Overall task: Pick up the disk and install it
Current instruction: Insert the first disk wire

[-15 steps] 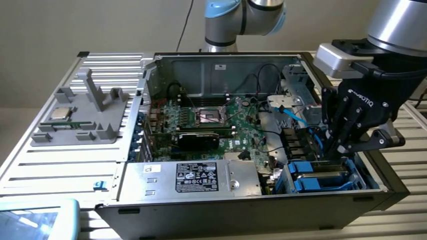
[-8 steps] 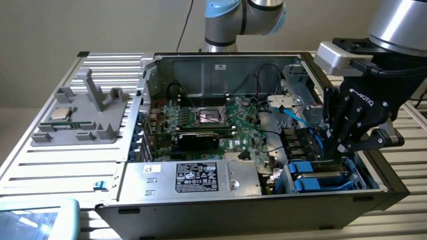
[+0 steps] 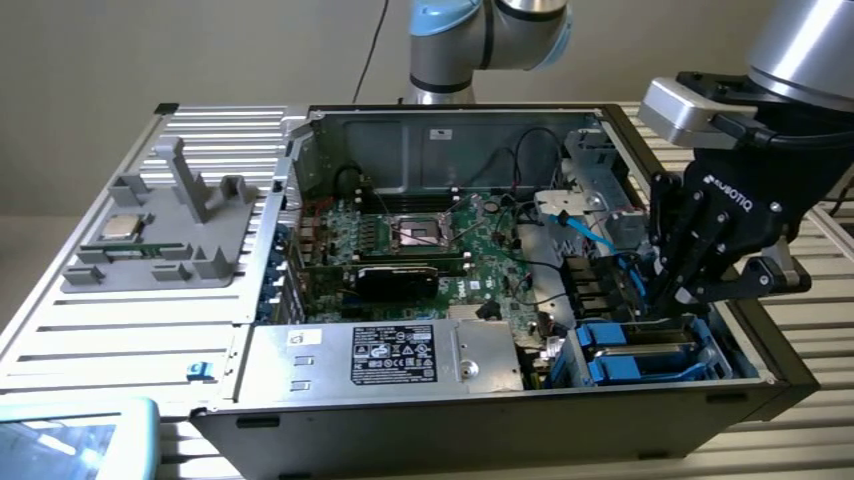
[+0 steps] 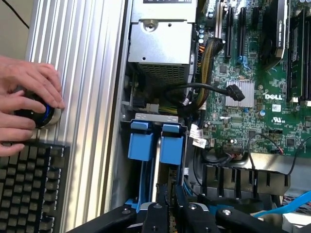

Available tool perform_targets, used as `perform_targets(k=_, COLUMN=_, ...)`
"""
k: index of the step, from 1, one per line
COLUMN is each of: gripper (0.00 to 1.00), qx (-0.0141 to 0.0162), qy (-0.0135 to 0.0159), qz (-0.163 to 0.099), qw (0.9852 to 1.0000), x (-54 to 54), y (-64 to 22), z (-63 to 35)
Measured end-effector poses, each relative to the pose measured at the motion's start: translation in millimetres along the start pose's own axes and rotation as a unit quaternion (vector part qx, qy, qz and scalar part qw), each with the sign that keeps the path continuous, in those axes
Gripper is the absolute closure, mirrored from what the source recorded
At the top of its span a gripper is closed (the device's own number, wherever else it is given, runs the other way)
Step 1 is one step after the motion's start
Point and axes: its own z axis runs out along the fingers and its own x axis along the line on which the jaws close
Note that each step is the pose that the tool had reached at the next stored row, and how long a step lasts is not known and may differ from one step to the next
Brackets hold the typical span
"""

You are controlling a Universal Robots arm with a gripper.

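Wrist view puts the hand (image 4: 171,213) nearest, its fingers drawn close and, as far as the tight angle lets me judge, clamped on the disk (image 4: 172,145). The disk's blue carrier stands in the drive bay (image 4: 155,117), just beside a second blue carrier (image 4: 145,141). Beyond lie the power supply (image 4: 158,43) and the motherboard (image 4: 252,97). Installation looks under way; seating calls for a straight, square push clear of the cables.

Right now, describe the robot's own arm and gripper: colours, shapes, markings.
The arm is silver-grey metal tubing with light-blue joint caps. A pale grey boxy block sits at the wrist, with a black cable beside it. The gripper is matte black with white ROBOTIQ lettering on its body. Its fingers are black jointed links.
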Motion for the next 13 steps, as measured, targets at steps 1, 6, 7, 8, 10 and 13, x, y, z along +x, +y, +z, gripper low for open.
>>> perform_targets(k=1, gripper=0.83, qx=-0.0006, qy=-0.0001, qz=0.001, qw=1.0000, x=0.0, y=-0.4, z=-0.1)
perform_targets(k=6, gripper=0.83, qx=-0.0014, qy=-0.0002, qz=0.002, qw=1.0000, x=0.2, y=-2.9, z=-0.3)
perform_targets(k=7, gripper=0.83, qx=-0.0015, qy=-0.0003, qz=0.002, qw=1.0000, x=0.3, y=-4.4, z=-0.3)
perform_targets(k=8, gripper=0.83, qx=-0.0016, qy=-0.0002, qz=0.002, qw=1.0000, x=0.3, y=-5.9, z=-0.5)
perform_targets(k=10, gripper=0.83, qx=-0.0021, qy=-0.0004, qz=0.002, qw=1.0000, x=0.4, y=-7.8, z=-0.3)
perform_targets(k=13, gripper=0.83, qx=-0.0078, qy=-0.0012, qz=0.006, qw=1.0000, x=0.3, y=-8.1, z=0.5)
